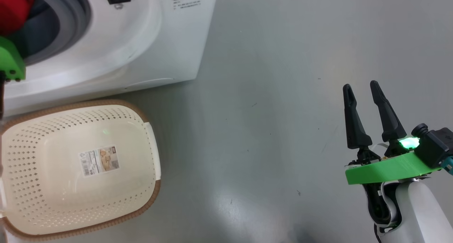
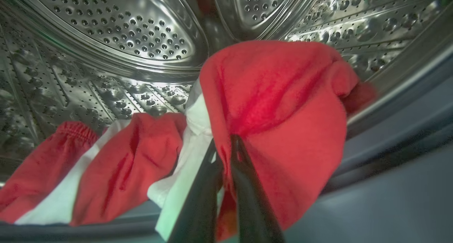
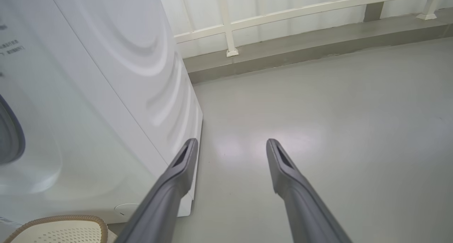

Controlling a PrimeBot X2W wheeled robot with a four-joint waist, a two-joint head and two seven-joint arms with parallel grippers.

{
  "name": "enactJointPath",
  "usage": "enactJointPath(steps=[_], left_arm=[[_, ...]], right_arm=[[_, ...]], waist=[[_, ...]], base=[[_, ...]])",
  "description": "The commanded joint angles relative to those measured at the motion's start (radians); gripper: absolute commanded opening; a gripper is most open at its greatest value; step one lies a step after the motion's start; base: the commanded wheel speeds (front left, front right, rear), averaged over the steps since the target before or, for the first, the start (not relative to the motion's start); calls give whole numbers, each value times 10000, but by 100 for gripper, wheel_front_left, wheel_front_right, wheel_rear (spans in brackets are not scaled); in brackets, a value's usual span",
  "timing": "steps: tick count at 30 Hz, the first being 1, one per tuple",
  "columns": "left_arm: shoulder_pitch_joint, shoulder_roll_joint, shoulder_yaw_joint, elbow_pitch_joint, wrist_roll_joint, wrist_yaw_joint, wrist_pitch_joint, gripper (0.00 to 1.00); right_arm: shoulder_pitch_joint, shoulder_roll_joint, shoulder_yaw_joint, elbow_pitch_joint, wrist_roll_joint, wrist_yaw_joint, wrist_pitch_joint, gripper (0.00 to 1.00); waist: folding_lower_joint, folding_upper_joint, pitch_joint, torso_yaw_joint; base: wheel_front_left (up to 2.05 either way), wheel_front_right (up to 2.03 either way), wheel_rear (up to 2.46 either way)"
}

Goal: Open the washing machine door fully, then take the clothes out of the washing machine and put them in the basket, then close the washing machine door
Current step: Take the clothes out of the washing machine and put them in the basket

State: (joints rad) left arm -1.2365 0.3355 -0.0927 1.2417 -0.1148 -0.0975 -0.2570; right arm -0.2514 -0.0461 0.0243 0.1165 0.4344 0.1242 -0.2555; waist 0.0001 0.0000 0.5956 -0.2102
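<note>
Left fingers (image 2: 247, 200) pinch red clothes (image 2: 283, 112) inside drum (image 2: 141, 34); head view adds right fingers (image 1: 387, 112) spread, basket (image 1: 35, 172) beside washing machine (image 1: 159, 41).

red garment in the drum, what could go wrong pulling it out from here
1. The left claw pinches just one fold of the red garment, so the cloth may slip free.
2. The rest trails sideways across the steel drum toward the grey gasket, where it might snag.
3. A long trailing piece could spill over the rim of the cream basket onto the floor.
</note>
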Motion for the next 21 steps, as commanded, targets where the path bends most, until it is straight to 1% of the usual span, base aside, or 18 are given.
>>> enactJointPath(steps=[1,6,7,11,13,14,17,21], left_arm=[[97,443,252,-484,-139,20,-48,0],[857,309,718,-1758,-525,139,-48,0],[857,309,718,-1758,-525,139,-48,0],[1804,117,1214,-3115,-727,278,-48,0],[2305,-50,1516,-3802,-801,349,-48,0],[2817,-246,1790,-4436,-823,358,-48,0],[3518,-557,2265,-5396,-818,346,-48,0],[4386,-1044,2831,-6591,-695,207,-48,0]], right_arm=[[-15,-41,196,-219,56,65,-63,100],[37,-41,117,-190,-45,65,-63,100],[37,-41,117,-190,-45,65,-63,100],[96,-41,54,-151,-186,65,-63,100],[143,-41,35,-128,-276,65,-63,100],[203,-41,9,-92,-362,65,-63,100],[307,-41,-50,-37,-477,65,-63,100],[516,-41,-142,10,-596,65,-63,100]], waist=[[-1,0,-128,81],[-1,0,-462,269],[-1,0,-462,269],[-1,0,-792,474],[-1,0,-974,593],[-1,0,-1172,707],[-1,0,-1453,885],[-1,0,-1806,1146]], base=[[0,0,0],[0,0,0],[0,0,0],[0,0,0],[0,0,0],[0,0,0],[0,0,0],[0,0,0]])
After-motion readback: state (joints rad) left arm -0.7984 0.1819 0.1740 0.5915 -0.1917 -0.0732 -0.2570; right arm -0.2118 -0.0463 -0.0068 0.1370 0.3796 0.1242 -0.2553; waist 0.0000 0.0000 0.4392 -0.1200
